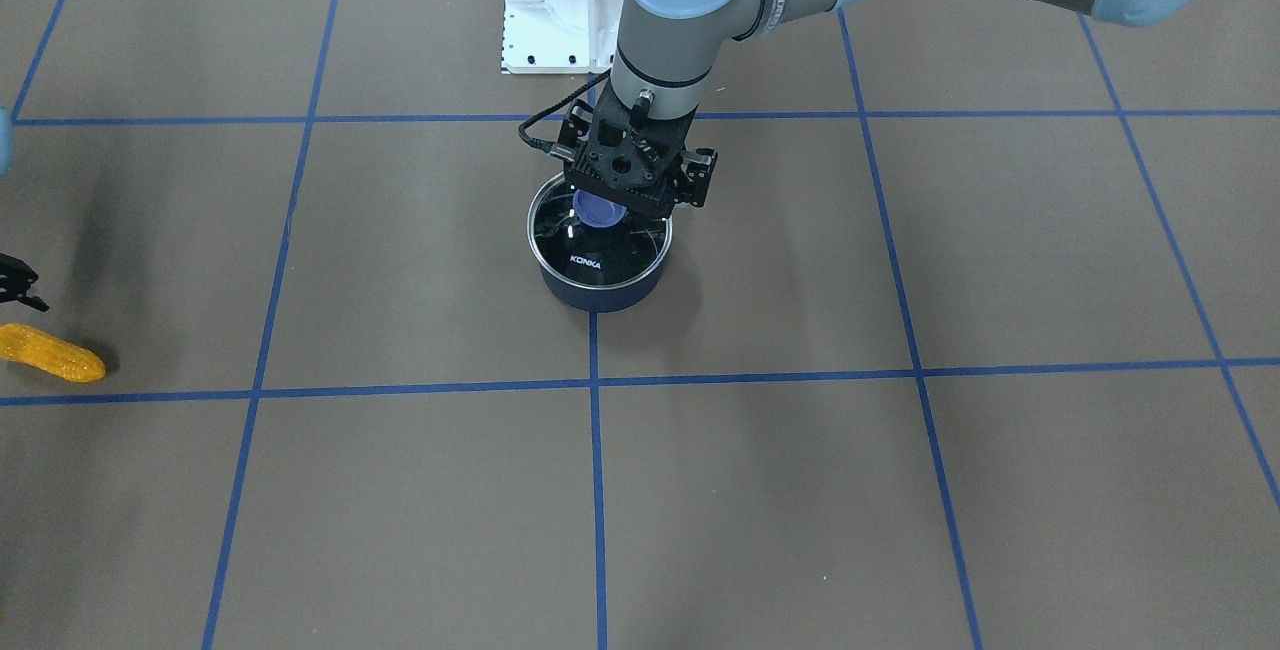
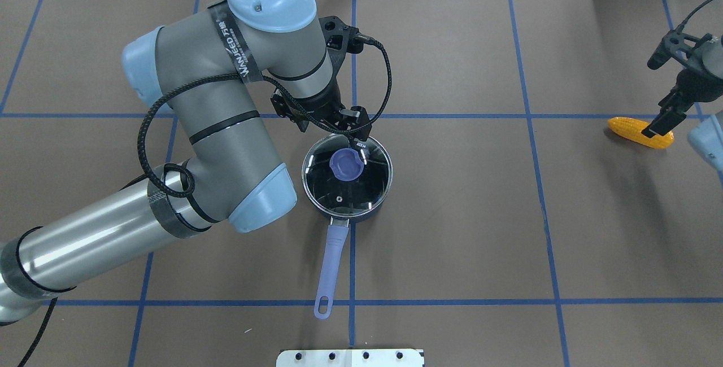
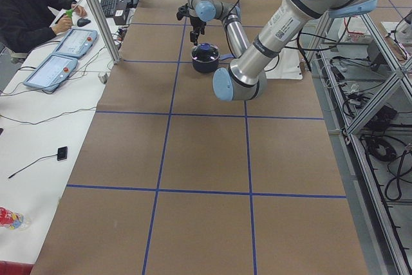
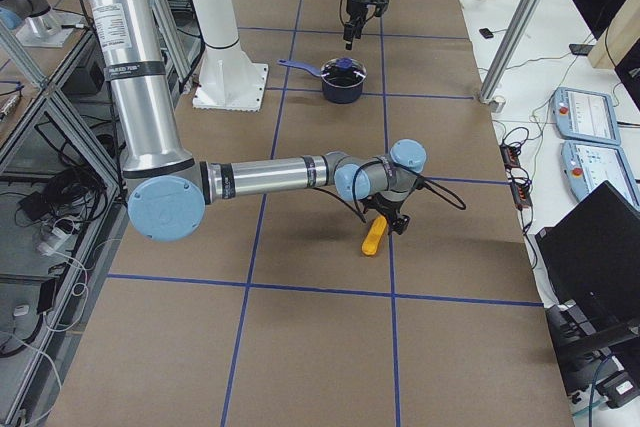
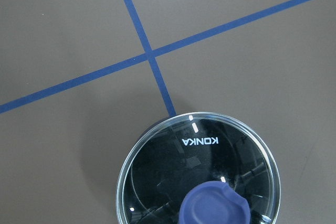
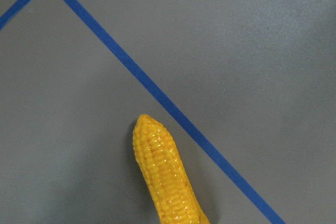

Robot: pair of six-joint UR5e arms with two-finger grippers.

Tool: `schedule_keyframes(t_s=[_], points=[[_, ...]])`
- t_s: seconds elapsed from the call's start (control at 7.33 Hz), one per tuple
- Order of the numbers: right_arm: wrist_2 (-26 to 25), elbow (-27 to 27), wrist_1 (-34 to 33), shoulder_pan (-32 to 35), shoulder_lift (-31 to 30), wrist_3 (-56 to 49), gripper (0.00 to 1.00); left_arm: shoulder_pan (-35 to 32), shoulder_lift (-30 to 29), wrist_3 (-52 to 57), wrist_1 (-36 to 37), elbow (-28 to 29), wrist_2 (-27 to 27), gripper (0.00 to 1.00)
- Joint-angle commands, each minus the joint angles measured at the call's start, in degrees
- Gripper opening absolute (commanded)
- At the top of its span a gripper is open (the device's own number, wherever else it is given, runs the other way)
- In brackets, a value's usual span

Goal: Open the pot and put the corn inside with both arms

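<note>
Glass lid [image 2: 339, 200] covers pot [image 1: 600, 296]; left end effector [image 2: 351, 125], right end effector [image 2: 660, 124]: spread wide open

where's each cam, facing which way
front-facing: across table, facing robot; left arm over pot
overhead: behind robot, looking down; left arm, right arm
exterior left: table's left end, looking along; left arm near
exterior right: opposite end, likewise; right arm near
left wrist: down on lid; arm unseen
right wrist: down on corn; arm unseen
shared: overhead shows lid, corn too

Plenty stays out of sight

The right gripper [image 1: 20, 287] is clipped by the front view's edge; the corn [image 6: 167, 174] runs off the wrist view's bottom.
</note>
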Motion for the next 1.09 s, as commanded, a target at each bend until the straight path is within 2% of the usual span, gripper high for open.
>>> schedule_keyframes(t_s=[0.0,0.27,0.95], points=[[-0.6,-1.1,0.1,-2.6,0.4,-0.4,0.95,0.0,0.0,0.0,-0.3,0.0,0.0,0.99],[-2.7,-2.0,0.1,-2.9,0.5,-2.6,0.95,0.0,0.7,0.1,-0.3,0.0,0.0,0.99],[-3.2,-2.6,0.0,-2.9,2.1,-3.4,0.92,0.0,0.8,0.1,-0.3,0.0,0.0,0.99]])
